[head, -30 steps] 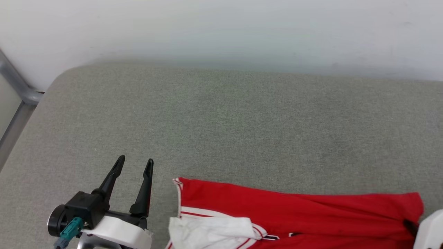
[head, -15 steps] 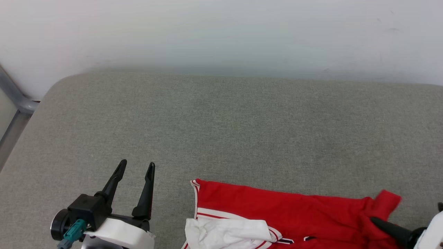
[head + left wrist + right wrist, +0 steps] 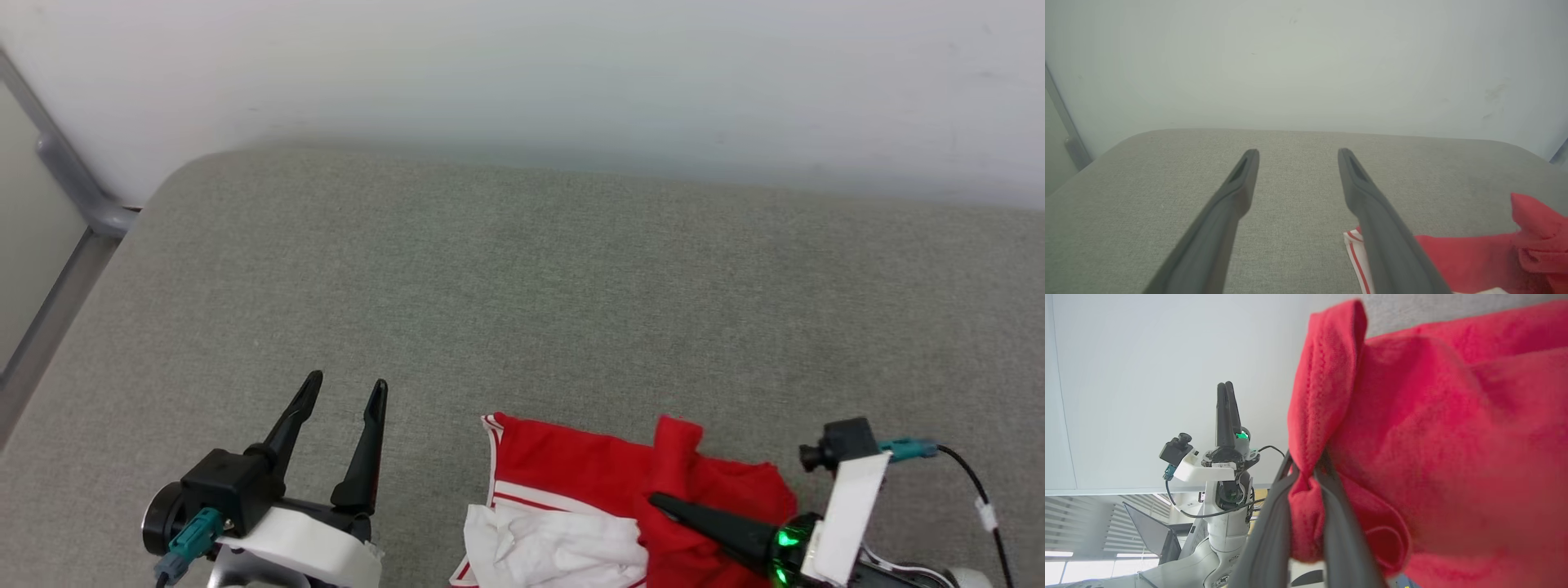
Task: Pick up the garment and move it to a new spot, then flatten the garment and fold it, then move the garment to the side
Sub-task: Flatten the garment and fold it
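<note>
Right gripper (image 3: 1308, 470): closed, clamped on a bunched fold of the shirt (image 3: 1433, 437). In the right wrist view, red cloth is wedged between its fingers (image 3: 1271, 531) close to the tips and bulges out on both sides. A stitched hem edge stands up above the pinch. In the head view it sits at lower right (image 3: 660, 500), lying low and pointing toward the robot's left, with the tip buried in red cloth. A green light (image 3: 785, 539) is lit at its base. The wrist camera (image 3: 841, 445) is just behind, with a teal plug and a black cable (image 3: 971, 482).

Left gripper (image 3: 346, 382): jaws wide apart, nothing between them. It sits at lower left in the head view, pointing away from the robot over bare pad (image 3: 522, 286). It is clear of the shirt, whose striped edge lies a little to its right.

Shirt: on the grey pad at its near side, between the two grippers and nearer the right one. It is crumpled, not flat. The red body rises to a peak at the pinch, and the white sleeve (image 3: 563, 547) is rumpled at front left. Red-white trim (image 3: 492, 457) runs along the left edge.

Pad: rounded far-left corner, butted against a pale wall (image 3: 522, 65). A grey metal rail (image 3: 73, 188) is at far left.
</note>
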Tool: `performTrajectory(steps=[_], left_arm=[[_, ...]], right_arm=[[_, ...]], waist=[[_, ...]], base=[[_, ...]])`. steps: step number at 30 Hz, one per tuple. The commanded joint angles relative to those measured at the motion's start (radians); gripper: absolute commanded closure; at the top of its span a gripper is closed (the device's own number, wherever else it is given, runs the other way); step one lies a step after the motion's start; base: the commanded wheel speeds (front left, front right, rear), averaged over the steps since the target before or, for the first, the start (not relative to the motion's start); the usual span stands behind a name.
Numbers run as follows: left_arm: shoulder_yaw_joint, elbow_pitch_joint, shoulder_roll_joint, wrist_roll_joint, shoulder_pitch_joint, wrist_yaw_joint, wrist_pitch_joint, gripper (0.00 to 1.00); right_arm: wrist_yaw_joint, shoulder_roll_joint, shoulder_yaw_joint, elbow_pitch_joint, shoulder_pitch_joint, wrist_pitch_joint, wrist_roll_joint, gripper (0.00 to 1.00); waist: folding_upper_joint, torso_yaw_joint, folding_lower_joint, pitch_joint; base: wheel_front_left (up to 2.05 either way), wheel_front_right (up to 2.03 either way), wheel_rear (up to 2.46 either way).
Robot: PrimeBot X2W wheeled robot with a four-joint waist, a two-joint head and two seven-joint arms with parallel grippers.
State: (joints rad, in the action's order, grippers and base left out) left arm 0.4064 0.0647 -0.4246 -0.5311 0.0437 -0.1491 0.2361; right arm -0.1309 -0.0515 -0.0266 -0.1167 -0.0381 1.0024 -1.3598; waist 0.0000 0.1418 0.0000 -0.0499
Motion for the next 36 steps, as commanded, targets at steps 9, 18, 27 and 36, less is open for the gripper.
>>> performTrajectory(steps=[9,18,27,36], left_arm=[[0.010,-0.026,0.038,0.003,0.066,0.034,0.017,0.00],[-0.002,-0.060,0.053,0.009,0.081,0.058,0.026,0.00],[-0.019,-0.083,0.057,0.017,0.068,0.056,0.029,0.00],[-0.039,-0.090,0.049,0.018,0.037,0.037,0.030,0.00]], right_arm=[[0.000,0.002,0.230,-0.096,-0.113,-0.189,0.043,1.00],[0.000,0.001,0.325,-0.110,-0.148,-0.274,0.046,0.00],[0.000,-0.072,0.316,0.041,-0.137,-0.550,0.444,0.00],[0.000,-0.071,0.021,0.111,-0.030,-0.739,0.909,0.00]], waist=[[0.0000,0.062,0.0000,-0.076],[0.0000,0.057,0.0000,-0.085],[0.0000,0.014,0.0000,-0.044],[0.0000,-0.023,0.0000,-0.007]], base=[[0.00,0.00,0.00],[0.00,0.00,0.00],[0.00,0.00,0.00],[0.00,0.00,0.00]])
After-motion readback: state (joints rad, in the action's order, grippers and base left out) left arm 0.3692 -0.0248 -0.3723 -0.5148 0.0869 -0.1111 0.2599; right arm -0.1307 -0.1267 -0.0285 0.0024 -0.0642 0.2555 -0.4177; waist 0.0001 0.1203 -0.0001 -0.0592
